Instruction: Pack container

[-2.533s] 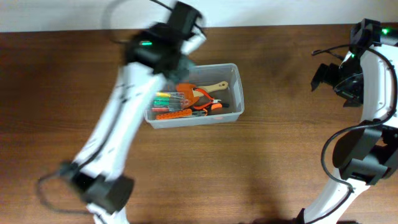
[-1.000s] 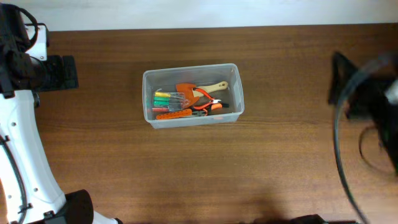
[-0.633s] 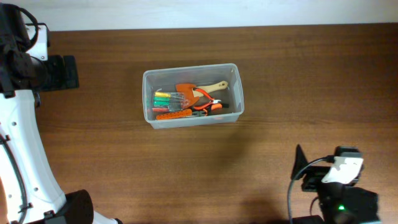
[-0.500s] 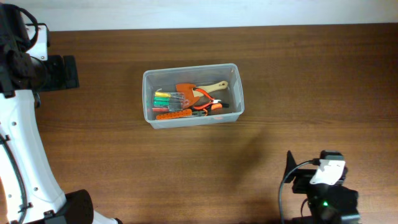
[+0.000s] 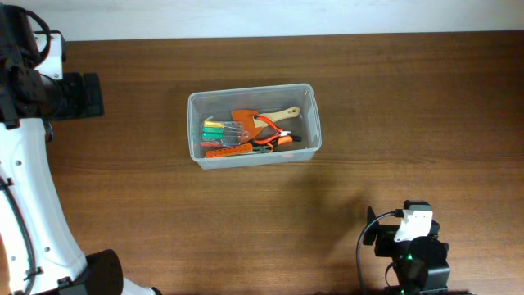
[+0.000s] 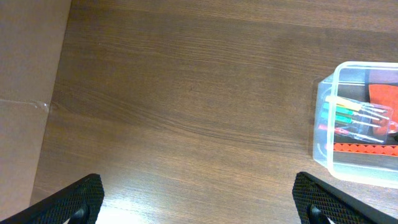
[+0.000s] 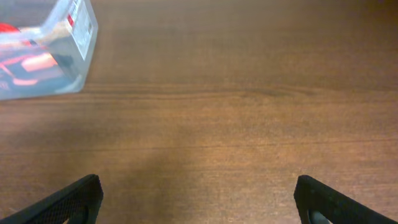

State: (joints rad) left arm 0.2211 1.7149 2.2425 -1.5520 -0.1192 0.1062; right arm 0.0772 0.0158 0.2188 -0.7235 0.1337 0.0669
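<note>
The container (image 5: 250, 89), a clear plastic tub, stands at mid-table. It holds several hand tools: orange pliers (image 5: 274, 139), a wooden-handled brush (image 5: 282, 115) and coloured-handled screwdrivers (image 5: 214, 129). My left gripper (image 5: 82, 96) is far left of it, open and empty. In the left wrist view the gripper (image 6: 199, 200) is over bare wood, with the container (image 6: 319, 134) at the right edge. My right gripper (image 5: 377, 236) is at the front right, open and empty. In the right wrist view the gripper (image 7: 199, 200) is over bare wood, with the container (image 7: 84, 28) at the top left.
The brown wooden table (image 5: 368, 106) ends at a pale wall strip along the far edge (image 5: 262, 16). In the left wrist view a table edge and a tan floor (image 6: 25, 74) show at the left. The right arm's base (image 5: 417, 262) sits at the front edge.
The left arm swung from over the container to the far left and has stayed there. The right arm folded back from the far right to the front right.
</note>
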